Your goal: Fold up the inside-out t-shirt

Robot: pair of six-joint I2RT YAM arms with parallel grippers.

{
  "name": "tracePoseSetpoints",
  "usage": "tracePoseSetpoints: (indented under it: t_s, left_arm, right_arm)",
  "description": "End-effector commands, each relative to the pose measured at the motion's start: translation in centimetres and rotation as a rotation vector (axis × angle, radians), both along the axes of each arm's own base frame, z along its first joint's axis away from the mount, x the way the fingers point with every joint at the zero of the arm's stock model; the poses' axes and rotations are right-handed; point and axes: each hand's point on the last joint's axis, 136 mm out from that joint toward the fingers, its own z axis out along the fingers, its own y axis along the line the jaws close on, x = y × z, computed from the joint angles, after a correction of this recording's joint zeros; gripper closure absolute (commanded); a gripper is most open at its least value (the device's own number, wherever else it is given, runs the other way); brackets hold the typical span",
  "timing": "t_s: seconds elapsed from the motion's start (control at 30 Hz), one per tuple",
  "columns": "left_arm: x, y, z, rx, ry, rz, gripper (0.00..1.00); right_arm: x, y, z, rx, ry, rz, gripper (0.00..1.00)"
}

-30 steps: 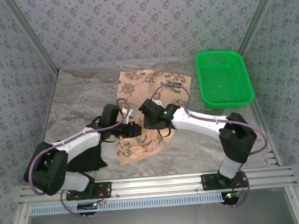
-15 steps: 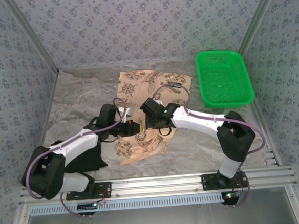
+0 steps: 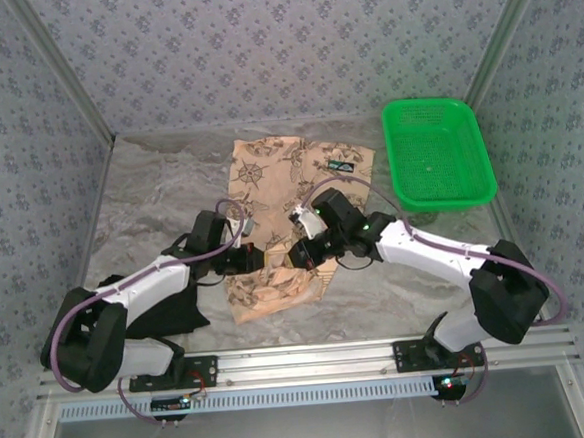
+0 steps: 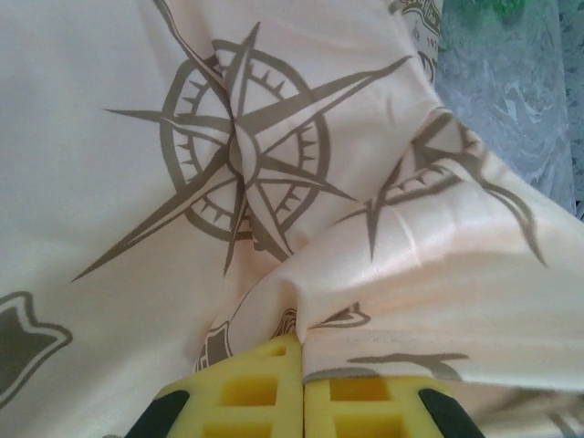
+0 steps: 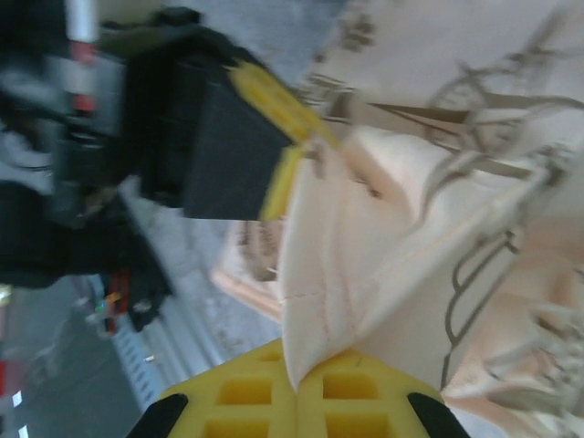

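Observation:
The inside-out t-shirt [image 3: 289, 169], peach-tan with dark compass and ship drawings, lies mid-table with its near part bunched up. A small dark neck label [image 3: 341, 165] shows at its far right. My left gripper [image 3: 258, 256] is shut on a raised fold of the shirt [image 4: 274, 155], its yellow pads [image 4: 246, 388] pressed together with cloth between them. My right gripper [image 3: 300, 252] sits just to the right of it. It is shut on a seamed edge of the shirt [image 5: 383, 265], which runs up from its pads [image 5: 365, 392]. The left gripper [image 5: 274, 128] also shows in the right wrist view, pinching the same bunch.
A green plastic basket [image 3: 438, 154] stands at the back right. A black folded garment [image 3: 168, 310] lies under the left arm near the front left. Patterned walls close in the table on three sides, and a metal rail [image 3: 302, 359] runs along the front.
The right gripper has shut on the shirt's edge and its arm has swung to the right, forearm lower. The near part of the shirt is more bunched. The left gripper has barely moved.

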Motion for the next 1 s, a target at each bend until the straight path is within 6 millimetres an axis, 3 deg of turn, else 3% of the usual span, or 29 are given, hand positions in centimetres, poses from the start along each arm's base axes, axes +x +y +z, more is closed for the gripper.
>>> tracePoseSetpoints:
  t_s: [0.0,0.1,0.2,0.27,0.33,0.4,0.47,0.57,0.67,0.77,0.87,0.93,0.97]
  left_arm:
    - [-0.2,0.4,-0.2,0.026,-0.015,-0.012,0.91]
    - [0.0,0.6,0.1,0.038,-0.031,-0.006,0.82]
    - [0.1,0.7,0.5,0.04,-0.045,0.002,0.69]
    - [0.0,0.5,0.8,0.022,-0.054,-0.009,0.67]
    - [-0.1,0.3,1.0,0.006,-0.057,-0.017,0.7]
    - [-0.2,0.2,1.1,-0.005,-0.06,-0.02,0.78]
    - [-0.3,0.2,1.4,-0.012,-0.065,-0.025,0.86]
    - [-0.3,0.8,1.6,0.003,-0.084,-0.005,0.89]
    - [0.2,2.4,0.8,0.063,-0.075,0.055,0.86]
    - [1.1,3.4,0.6,0.062,-0.055,0.1,0.84]
    - [1.8,4.0,0.6,0.062,-0.039,0.125,0.8]
    - [2.4,4.4,0.3,0.089,-0.029,0.149,0.7]
    - [2.6,4.5,0.3,0.091,-0.027,0.151,0.69]
  right_arm:
    - [-3.8,2.7,4.6,0.242,0.032,0.295,1.0]
    - [-4.8,3.0,5.2,0.262,0.05,0.37,1.0]
    - [-4.5,2.6,3.2,0.136,0.037,0.386,1.0]
    - [-3.7,2.6,1.8,0.059,0.027,0.372,1.0]
    - [-1.7,2.6,0.1,-0.024,0.009,0.291,0.98]
    - [0.5,2.7,-1.4,-0.081,-0.002,0.185,0.83]
    - [1.8,2.7,-1.7,-0.081,0.009,0.103,0.68]
    - [4.1,1.8,-1.8,-0.093,-0.029,-0.027,0.6]
    - [6.3,-0.3,-2.0,-0.142,-0.06,-0.16,0.56]
    - [8.6,-3.9,-2.7,-0.226,-0.08,-0.323,0.52]
    - [9.7,-7.5,-3.6,-0.298,-0.058,-0.442,0.51]
    - [10.0,-9.9,-4.7,-0.372,-0.032,-0.506,0.5]
    - [9.9,-10.9,-5.3,-0.403,-0.015,-0.531,0.5]
